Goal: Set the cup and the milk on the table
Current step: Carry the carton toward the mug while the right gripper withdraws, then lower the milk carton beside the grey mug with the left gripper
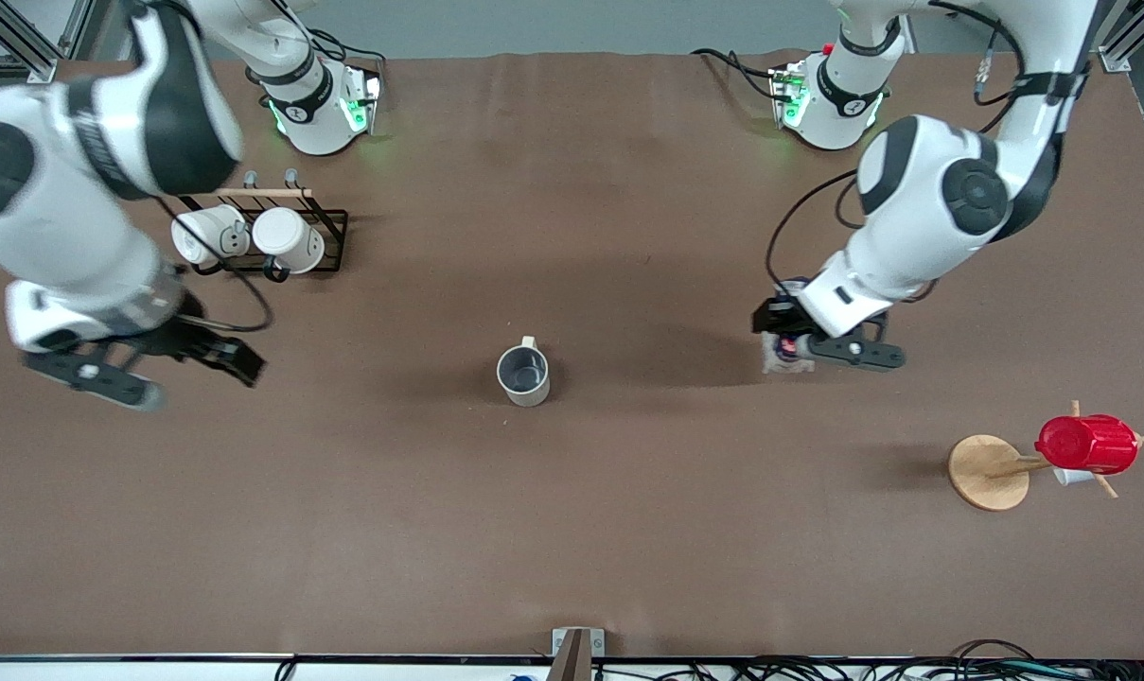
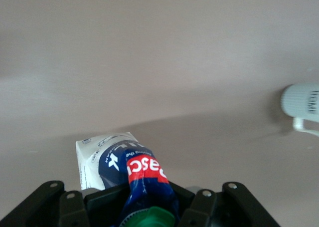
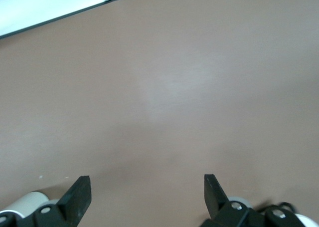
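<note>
Blue milk (image 2: 142, 179) in left claw (image 2: 149, 207)

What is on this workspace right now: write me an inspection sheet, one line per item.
Surface: table, plain brown sheet, faint creases.
Cup: cup upright mid-table, nothing gripping it.
Milk: milk gripped near its green cap by the left end effector; whether its base touches the table cannot be told.
Clutter: two white mugs on a black wire rack toward the right arm's end; red ribbed cup on a wooden peg stand toward the left arm's end.
End effectors: right end effector open, holding nothing, over bare table.
Cables: black cables on both arms; a bundle along the table edge nearest the front camera.
Surroundings: aluminium framing at the corners.
</note>
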